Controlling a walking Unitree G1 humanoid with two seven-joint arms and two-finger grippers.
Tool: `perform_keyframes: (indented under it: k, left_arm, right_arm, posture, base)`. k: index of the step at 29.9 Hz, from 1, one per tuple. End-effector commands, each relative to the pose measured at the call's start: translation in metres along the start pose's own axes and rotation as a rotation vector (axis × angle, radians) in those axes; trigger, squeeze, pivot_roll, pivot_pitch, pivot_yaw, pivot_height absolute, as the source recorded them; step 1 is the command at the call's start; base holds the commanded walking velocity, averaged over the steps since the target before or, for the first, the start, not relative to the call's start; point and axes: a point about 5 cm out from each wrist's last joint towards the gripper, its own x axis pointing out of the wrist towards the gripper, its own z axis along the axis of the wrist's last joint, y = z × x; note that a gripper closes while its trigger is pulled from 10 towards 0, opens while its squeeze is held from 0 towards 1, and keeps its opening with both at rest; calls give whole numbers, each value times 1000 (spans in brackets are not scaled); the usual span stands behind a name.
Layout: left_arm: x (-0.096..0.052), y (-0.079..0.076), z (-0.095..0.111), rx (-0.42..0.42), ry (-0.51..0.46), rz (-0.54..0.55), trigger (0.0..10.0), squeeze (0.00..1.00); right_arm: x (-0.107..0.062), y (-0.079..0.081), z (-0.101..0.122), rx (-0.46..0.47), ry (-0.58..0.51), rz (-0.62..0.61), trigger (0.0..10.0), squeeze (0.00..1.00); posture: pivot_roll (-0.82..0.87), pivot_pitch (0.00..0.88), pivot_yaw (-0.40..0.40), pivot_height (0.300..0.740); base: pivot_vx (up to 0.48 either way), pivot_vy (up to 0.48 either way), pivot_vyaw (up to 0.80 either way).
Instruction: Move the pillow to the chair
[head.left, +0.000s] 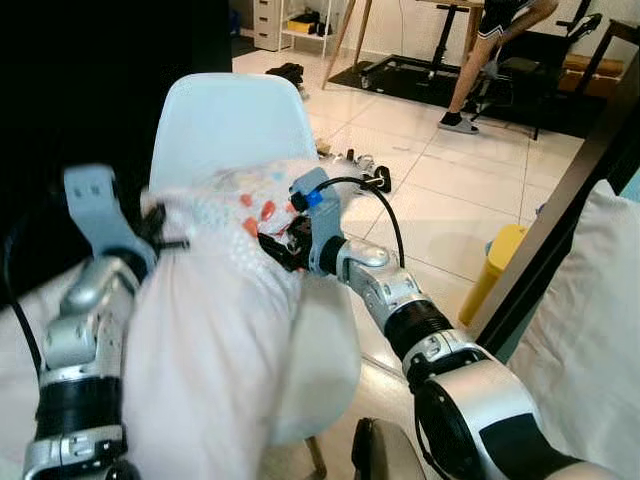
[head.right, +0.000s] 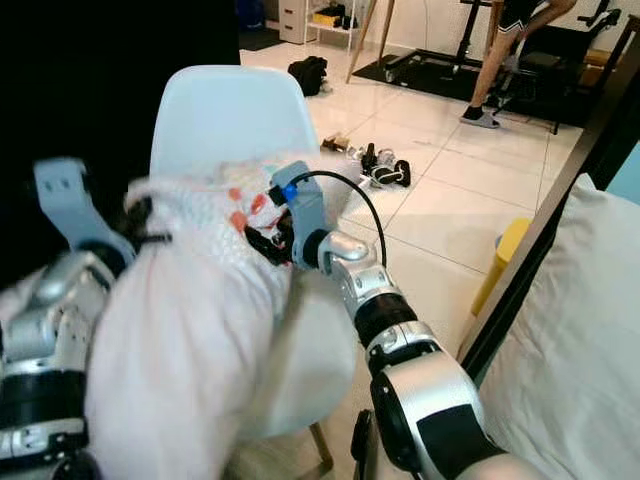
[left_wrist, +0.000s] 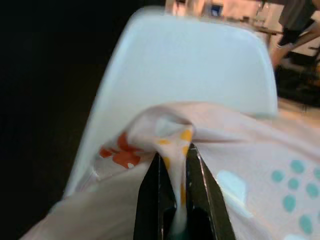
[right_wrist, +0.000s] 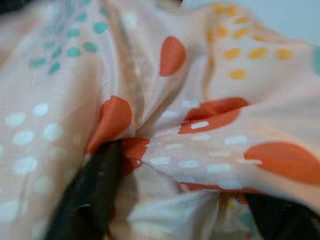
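A pale pink pillow with orange, teal and yellow dots hangs in front of me, held up between both arms. My left gripper is shut on its upper left edge; the left wrist view has a fold of the pillow pinched between the black fingers. My right gripper is open at the pillow's right side, its fingers sunk in bunched fabric. The pale blue chair stands right behind and under the pillow, its backrest rising above the cloth.
A white bed with a dark frame lies to my right. A yellow bin stands on the tiled floor, with shoes scattered beyond the chair. Farther back a person's legs stand by exercise equipment.
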Motion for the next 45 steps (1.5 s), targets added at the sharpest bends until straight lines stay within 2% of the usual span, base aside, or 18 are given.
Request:
perform_keyframes:
  k: [1, 2, 3, 7, 9, 13, 15, 18, 20, 21, 24, 29, 33, 36, 38, 41, 42, 45]
  left_arm:
    - [5, -19, 51, 198, -235, -27, 0, 0]
    - [5, -19, 51, 198, -235, -27, 0, 0]
    - [5, -25, 64, 292, -299, -25, 0, 0]
    - [4, -30, 74, 359, -349, -29, 0, 0]
    - [2, -49, 77, 426, -418, -162, 0, 0]
    - [0, -61, 69, 462, -413, -281, 0, 0]
    - [-3, -62, 57, 540, -361, -377, 0, 0]
    - [-3, -53, 51, 636, -303, -392, 0, 0]
    - [-1, -36, 47, 815, -260, -335, 0, 0]
    - [-1, -36, 47, 815, -260, -335, 0, 0]
    - [2, -8, 52, 1052, -229, -241, 0, 0]
    - [5, 5, 64, 1174, -256, -194, 0, 0]
    - [6, -5, 84, 1176, -390, -260, 0, 0]
    - [6, -16, 94, 1112, -453, -301, 0, 0]
    - [4, -37, 109, 938, -554, -382, 0, 0]
    - [3, -49, 115, 841, -607, -428, 0, 0]
    - [-1, -70, 125, 649, -697, -483, 0, 0]
    - [-2, -75, 127, 596, -717, -491, 0, 0]
  right_arm:
    - [3, 1, 14, -1, -66, -10, 10000, 1000]
    - [3, 1, 14, -1, -66, -10, 10000, 1000]
    - [1, -3, 20, 2, -97, -39, 10000, 1000]
    - [0, -6, 24, 4, -116, -59, 10000, 1000]
    - [-7, -21, 36, -31, -167, -169, 10000, 1000]
    - [-13, -32, 43, -57, -189, -250, 10000, 1000]
    - [-22, -46, 46, -82, -181, -332, 10000, 1000]
    - [-33, -60, 49, -58, -185, -375, 10000, 1000]
    - [-43, -70, 51, 12, -195, -332, 10000, 1000]
    - [-43, -70, 51, 12, -195, -332, 10000, 1000]
    - [-65, -79, 43, 31, -132, -121, 10000, 1000]
    - [-90, -89, 36, -23, -81, -37, 10000, 1000]
    - [-106, -107, 41, 8, -113, -171, 10000, 1000]
    - [-109, -113, 43, 12, -118, -229, 10000, 1000]
    - [-111, -118, 43, 34, -126, -298, 10000, 1000]
    - [-111, -120, 44, 53, -136, -327, 10000, 1000]
    - [-114, -124, 45, 73, -152, -378, 10000, 1000]
    - [-115, -125, 46, 82, -160, -393, 10000, 1000]
  posture:
    - [7, 0, -83, 415]
    - [7, 0, -83, 415]
    - [9, 0, -81, 415]
    - [10, 0, -81, 415]
    - [12, 0, -72, 415]
    - [9, 0, -69, 415]
    - [7, 0, -66, 415]
    - [12, 0, -65, 415]
    - [14, 0, -67, 415]
    - [14, 0, -67, 415]
    - [17, 0, -70, 415]
    - [12, 0, -66, 415]
    - [8, 0, -61, 415]
    - [9, 0, -57, 415]
    - [14, 0, -52, 415]
    - [14, 0, -52, 415]
    - [12, 0, -50, 415]
    - [12, 0, -50, 415]
  base:
    - [0, 0, 0]
    - [0, 0, 0]
    - [0, 0, 0]
    - [0, 0, 0]
    - [0, 0, 0]
    - [0, 0, 0]
    - [0, 0, 0]
    - [0, 0, 0]
    - [0, 0, 0]
    - [0, 0, 0]
    - [0, 0, 0]
    - [0, 0, 0]
    - [0, 0, 0]
    - [0, 0, 0]
    - [0, 0, 0]
    - [0, 0, 0]
    - [0, 0, 0]
    - [0, 0, 0]
